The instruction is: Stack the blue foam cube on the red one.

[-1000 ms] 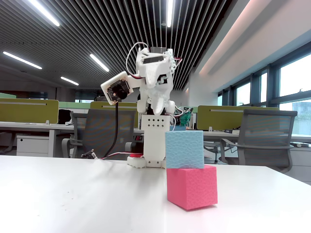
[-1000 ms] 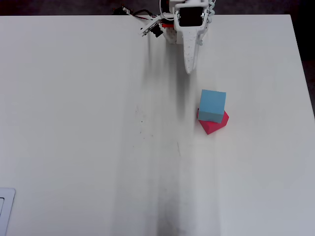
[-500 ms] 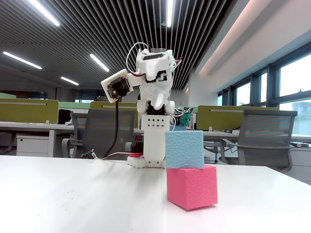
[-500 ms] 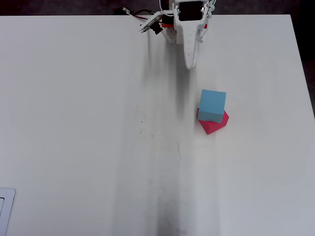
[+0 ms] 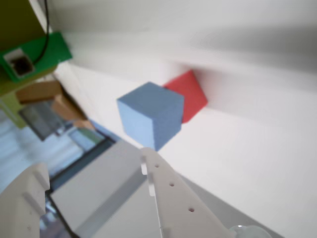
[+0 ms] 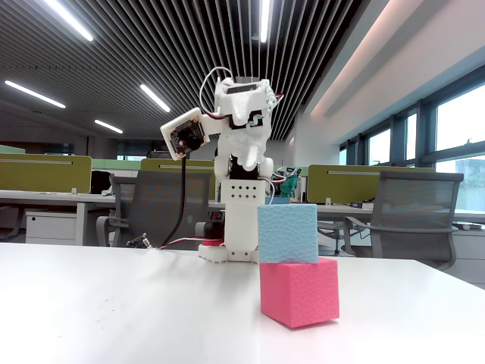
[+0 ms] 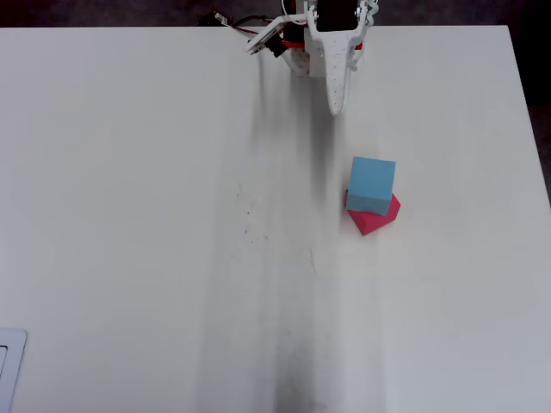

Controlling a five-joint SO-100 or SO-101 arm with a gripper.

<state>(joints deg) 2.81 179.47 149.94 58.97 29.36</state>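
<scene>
The blue foam cube (image 6: 287, 233) rests on top of the red one (image 6: 298, 291), turned a little off its edges; the overhead view shows the blue cube (image 7: 372, 184) covering most of the red cube (image 7: 380, 218). My gripper (image 7: 336, 107) is pulled back near the arm's base, well clear of the stack. Seen from the wrist, the blue cube (image 5: 150, 119) and red cube (image 5: 188, 99) lie beyond my gripper (image 5: 94, 161). Its two white fingers stand apart with nothing between them.
The white arm base (image 6: 241, 227) stands behind the stack at the table's far edge (image 7: 172, 27). A white object (image 7: 9, 361) pokes in at the overhead view's lower left. Office chairs and desks fill the background.
The arm has folded back a little further toward its base and the gripper has risen slightly. The two cubes have not moved.
</scene>
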